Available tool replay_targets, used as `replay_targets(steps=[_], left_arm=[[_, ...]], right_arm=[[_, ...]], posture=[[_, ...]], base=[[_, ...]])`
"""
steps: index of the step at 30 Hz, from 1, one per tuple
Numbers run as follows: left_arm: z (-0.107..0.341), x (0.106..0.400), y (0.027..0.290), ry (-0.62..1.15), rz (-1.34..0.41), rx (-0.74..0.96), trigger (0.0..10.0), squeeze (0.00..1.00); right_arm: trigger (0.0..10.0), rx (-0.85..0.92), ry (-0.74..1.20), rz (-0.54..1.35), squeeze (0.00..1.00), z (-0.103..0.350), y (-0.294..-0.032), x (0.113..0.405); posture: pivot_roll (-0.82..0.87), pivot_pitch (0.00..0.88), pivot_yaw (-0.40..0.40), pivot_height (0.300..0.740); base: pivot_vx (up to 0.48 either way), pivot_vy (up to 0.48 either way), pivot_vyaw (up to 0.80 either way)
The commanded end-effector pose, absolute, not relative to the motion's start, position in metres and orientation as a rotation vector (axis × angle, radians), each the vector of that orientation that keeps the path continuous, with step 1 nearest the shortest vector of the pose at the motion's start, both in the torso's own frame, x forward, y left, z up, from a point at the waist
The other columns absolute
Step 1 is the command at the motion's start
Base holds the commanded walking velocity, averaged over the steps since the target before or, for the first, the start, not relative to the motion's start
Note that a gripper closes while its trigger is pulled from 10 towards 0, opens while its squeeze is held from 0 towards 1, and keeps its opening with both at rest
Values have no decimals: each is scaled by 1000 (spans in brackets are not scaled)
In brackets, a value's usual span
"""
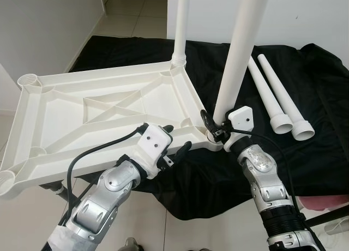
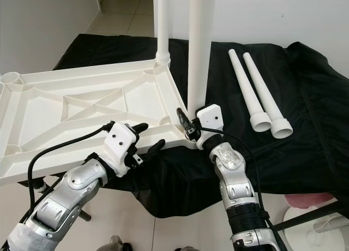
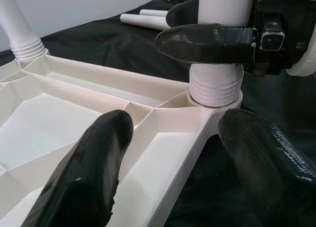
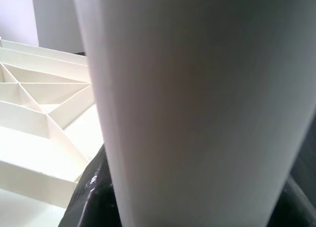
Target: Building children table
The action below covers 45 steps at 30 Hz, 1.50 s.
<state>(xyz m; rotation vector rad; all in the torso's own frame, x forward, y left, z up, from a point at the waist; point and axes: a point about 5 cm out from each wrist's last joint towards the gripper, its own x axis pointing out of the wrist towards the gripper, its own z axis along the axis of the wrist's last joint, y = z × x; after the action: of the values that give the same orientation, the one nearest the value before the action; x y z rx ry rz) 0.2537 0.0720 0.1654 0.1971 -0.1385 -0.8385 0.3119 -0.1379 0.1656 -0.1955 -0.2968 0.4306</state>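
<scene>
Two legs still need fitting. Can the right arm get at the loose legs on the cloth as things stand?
Probably not yet: the right tool is shut on the upright leg in its corner socket. The two loose legs lie unobstructed to its right.

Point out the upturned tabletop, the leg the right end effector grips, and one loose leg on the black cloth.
upturned tabletop (image 1: 65, 117): left eye view, ribbed underside.
gripped leg (image 1: 235, 60): left eye view, mid-shaft.
right end effector (image 1: 214, 126): left eye view, between its fingertips.
loose leg (image 1: 270, 95): left eye view, shaft.
</scene>
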Motion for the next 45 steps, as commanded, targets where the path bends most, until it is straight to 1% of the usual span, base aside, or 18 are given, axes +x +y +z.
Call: replay_targets(steps=[1, 7, 11, 14, 17, 18, 20, 27, 32, 36, 39, 45], left_arm=[[166, 247, 66, -133, -964, 220, 10000, 0], [166, 246, 65, -133, -963, 216, 10000, 0], [166, 245, 63, -135, -966, 214, 10000, 0], [166, 245, 64, -134, -965, 218, 10000, 0], [166, 245, 64, -134, -965, 219, 10000, 0], [166, 245, 65, -134, -965, 219, 10000, 0], [166, 245, 65, -134, -966, 220, 10000, 0], [167, 246, 65, -138, -965, 223, 10000, 0], [167, 247, 65, -138, -964, 224, 10000, 0], [167, 247, 65, -138, -963, 224, 10000, 0], [167, 246, 66, -136, -963, 226, 10000, 0], [167, 246, 66, -134, -958, 225, 10000, 0]], right_arm=[[10000, -194, -212, 448, 0, 147, -139, 311], [10000, -177, -235, 460, 0, 146, -139, 309], [10000, -120, -281, 490, 0, 143, -136, 304], [10000, -63, -248, 478, 0, 135, -137, 303], [10000, -51, -240, 473, 0, 134, -137, 303], [10000, -8, -213, 451, 0, 131, -140, 307], [10000, 6, -198, 438, 0, 130, -142, 308], [10000, -9, -95, 410, 0, 121, -144, 318], [10000, -20, -57, 420, 0, 120, -142, 322], [10000, 9, 5, 419, 0, 118, -138, 325], [10000, 4, 15, 405, 0, 118, -139, 327], [10000, 64, 63, 368, 0, 115, -141, 330]], posture=[[60, 106, -13, 740], [60, 105, -14, 740], [62, 103, -15, 740], [67, 99, -17, 740], [67, 99, -17, 740], [69, 101, -14, 740], [69, 101, -14, 740], [73, 90, -13, 740], [74, 91, -13, 740], [76, 94, -12, 740], [77, 95, -12, 740], [80, 101, -11, 740]], base=[[0, 0, 0], [0, 0, 0], [0, 0, 0], [0, 0, 0], [0, 0, 0], [0, 0, 0], [0, 0, 0], [0, 0, 0], [0, 0, 0], [0, 0, 0], [0, 0, 0], [0, 0, 0]])
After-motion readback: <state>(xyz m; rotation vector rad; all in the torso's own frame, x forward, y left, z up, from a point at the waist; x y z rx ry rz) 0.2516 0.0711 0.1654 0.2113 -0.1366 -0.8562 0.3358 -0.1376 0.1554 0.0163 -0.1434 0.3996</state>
